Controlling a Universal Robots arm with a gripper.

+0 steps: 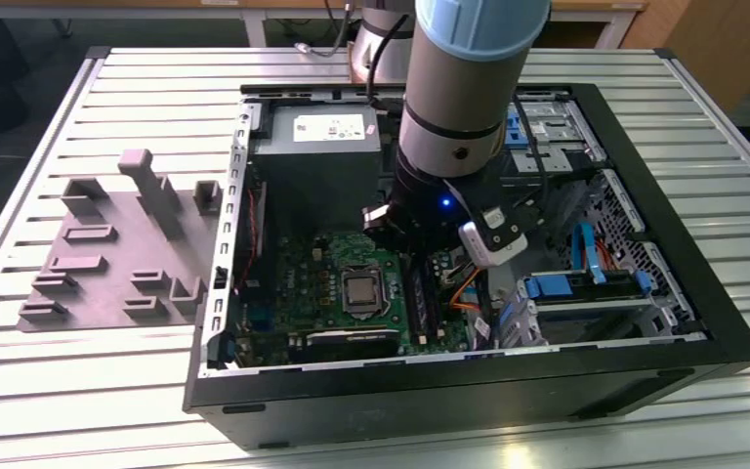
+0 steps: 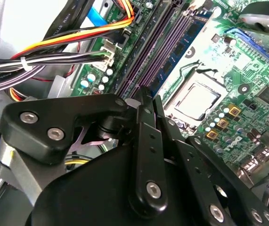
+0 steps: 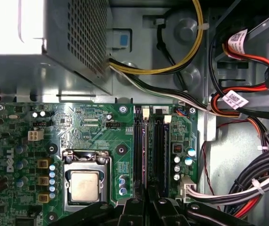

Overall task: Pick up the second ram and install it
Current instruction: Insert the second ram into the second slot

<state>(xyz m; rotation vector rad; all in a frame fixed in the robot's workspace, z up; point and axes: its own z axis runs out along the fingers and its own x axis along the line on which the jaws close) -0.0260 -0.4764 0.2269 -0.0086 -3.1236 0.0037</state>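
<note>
"So, where was the gripper [image 3: 147, 203] relative to the processor socket [image 3: 85, 183]?"

"Just beside it, hanging over the far end of the black socket rails [image 3: 160, 146] that ran along one side of that socket. The arm [image 1: 467, 98] reached straight down into the open computer case [image 1: 479, 391], right next to the socket."

"And its fingers [image 2: 145, 96]?"

"Drawn narrow, the tips almost meeting in the second wrist view. I could not tell whether anything thin was pinched between them."

"Where was the second ram [image 3: 146, 150]?"

"In the first wrist view a thin strip stood edge-on among the rails, close beside the socket and in line with the fingertips. I took that for it, though whether it sat fully home I could not tell."

"What else lay around the socket?"

"A bundle of cables [image 3: 247, 188] on the far side of the rails from it. The mauve-grey fixture plate [image 1: 114, 244] lay well apart from the socket, outside the case on the slatted table [image 1: 36, 391], toward the exterior view's left."
</note>
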